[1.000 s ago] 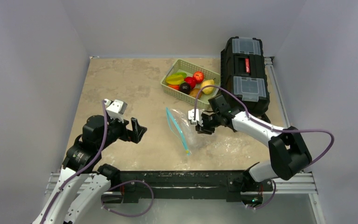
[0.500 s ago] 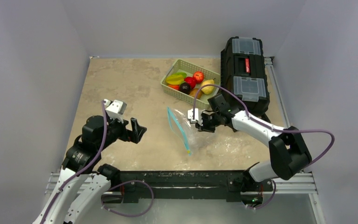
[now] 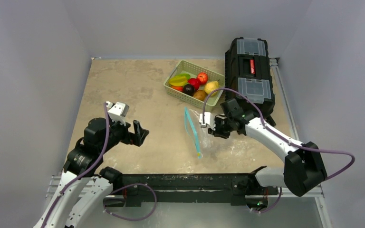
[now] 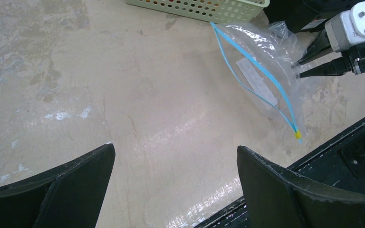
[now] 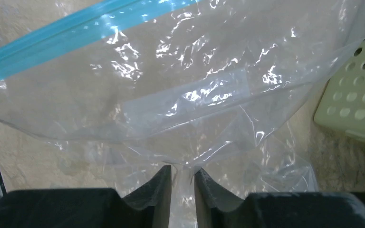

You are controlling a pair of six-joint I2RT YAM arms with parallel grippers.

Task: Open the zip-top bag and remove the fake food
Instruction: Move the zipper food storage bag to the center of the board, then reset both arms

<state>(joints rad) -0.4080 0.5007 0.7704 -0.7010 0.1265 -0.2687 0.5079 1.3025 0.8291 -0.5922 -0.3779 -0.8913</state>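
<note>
Black right claw: nearly closed, its two fingers pinching a fold of clear plastic at the middle of the zip-top bag's upper side.
Zip-top bag: lay crumpled on the counter just in front of the right claw, near the front edge; the teal zip strip ran along the side away from the claw, with a yellow slider at its near end.
Left claw: spread wide and holding nothing, above bare counter, well apart from the bag.
Basket: pale green, perforated, just beyond the bag.
Fake food: piled inside the basket, red, yellow, green, orange and dark purple pieces.
Toolbox: black, at the counter's far right, beside the basket.
Counter: mottled beige stone-look surface, with pale scuffs and a glossy sheen near the front.
Room: plain grey walls closed in the counter on three sides.
</note>
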